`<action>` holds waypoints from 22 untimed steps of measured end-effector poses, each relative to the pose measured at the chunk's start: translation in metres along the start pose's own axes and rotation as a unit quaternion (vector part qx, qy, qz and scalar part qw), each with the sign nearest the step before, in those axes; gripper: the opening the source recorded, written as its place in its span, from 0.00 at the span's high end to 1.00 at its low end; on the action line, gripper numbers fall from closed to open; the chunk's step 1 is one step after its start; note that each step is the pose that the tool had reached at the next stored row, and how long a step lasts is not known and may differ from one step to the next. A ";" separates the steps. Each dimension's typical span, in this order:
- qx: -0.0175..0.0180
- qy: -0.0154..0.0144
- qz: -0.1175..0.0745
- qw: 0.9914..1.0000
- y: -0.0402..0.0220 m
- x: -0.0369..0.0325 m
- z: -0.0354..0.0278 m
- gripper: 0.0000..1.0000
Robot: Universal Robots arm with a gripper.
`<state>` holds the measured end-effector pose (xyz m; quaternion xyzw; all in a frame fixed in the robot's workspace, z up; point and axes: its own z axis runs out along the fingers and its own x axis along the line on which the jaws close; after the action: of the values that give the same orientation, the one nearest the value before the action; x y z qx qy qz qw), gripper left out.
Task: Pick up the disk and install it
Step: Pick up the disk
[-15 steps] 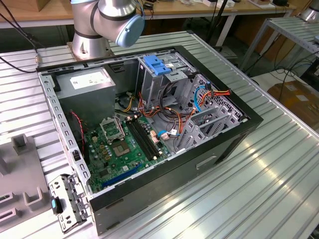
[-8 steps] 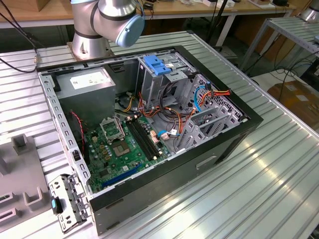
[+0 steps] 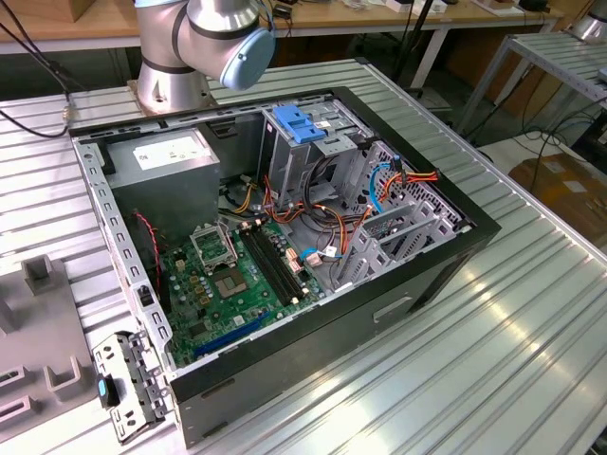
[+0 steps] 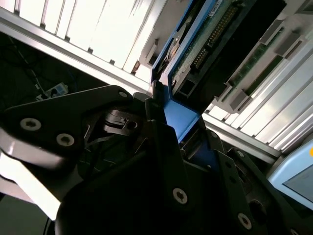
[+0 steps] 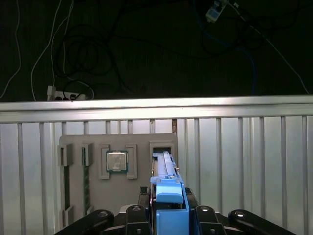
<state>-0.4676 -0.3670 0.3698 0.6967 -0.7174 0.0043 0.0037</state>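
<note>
Blue-framed disk [image 5: 165, 166] stands on edge in its grey holder [image 5: 117, 139], pincer [image 5: 168, 208] apparently clamped on its bracket: pick-up step, calling for a straight, level lift.

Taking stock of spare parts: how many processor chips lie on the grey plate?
1. The processor chip lies in a square recess of the grey plate in the first wrist view. The disk, on edge, covers part of the plate, so another could be hidden.

Silver-grey tubular arm [image 3: 185, 38], pale blue joint cap [image 3: 248, 52], upper left of the exterior view; matte black gripper [image 4: 166, 110] links with silver screw heads [image 4: 179, 196] in the second wrist view.
</note>
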 end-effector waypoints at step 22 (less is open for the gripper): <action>0.000 0.000 0.000 1.000 0.0000 0.0001 -0.0111 0.63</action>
<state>-0.4676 -0.3670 0.3809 0.6966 -0.7174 0.0044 0.0037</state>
